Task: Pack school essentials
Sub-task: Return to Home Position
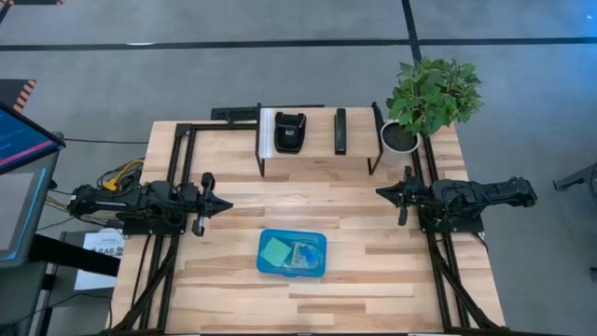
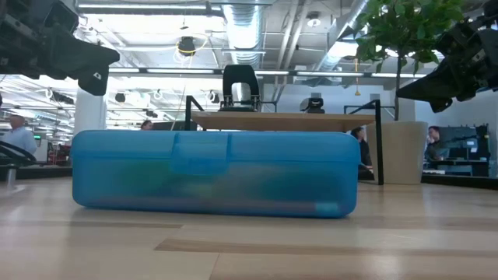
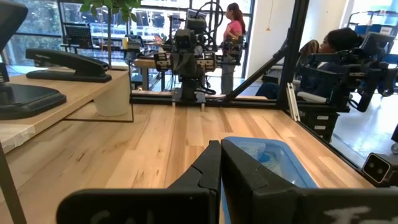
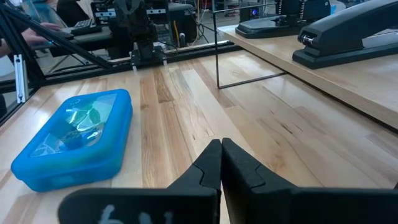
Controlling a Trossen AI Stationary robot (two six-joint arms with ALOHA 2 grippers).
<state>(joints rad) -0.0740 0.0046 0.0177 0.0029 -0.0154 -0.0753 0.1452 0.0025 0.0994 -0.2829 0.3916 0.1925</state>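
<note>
A closed translucent blue plastic box [image 1: 292, 253] lies flat on the table near its front edge; green and pale items show dimly through its lid [image 4: 81, 121]. The same blue box [image 2: 214, 173] fills the low view, resting on its base. My left gripper [image 1: 224, 203] hangs shut at the table's left side, clear of the box. My right gripper [image 1: 381, 191] hangs shut at the right side, also clear. The fingertips meet in both wrist views, the left gripper [image 3: 220, 149] and the right gripper [image 4: 221, 147].
A raised wooden shelf [image 1: 317, 140] at the far edge bears a black boxy device [image 1: 290, 132] and a black stapler [image 1: 340, 131]. A potted plant [image 1: 429, 98] stands at the far right. Bare wood lies between the box and both arms. People show in the room beyond.
</note>
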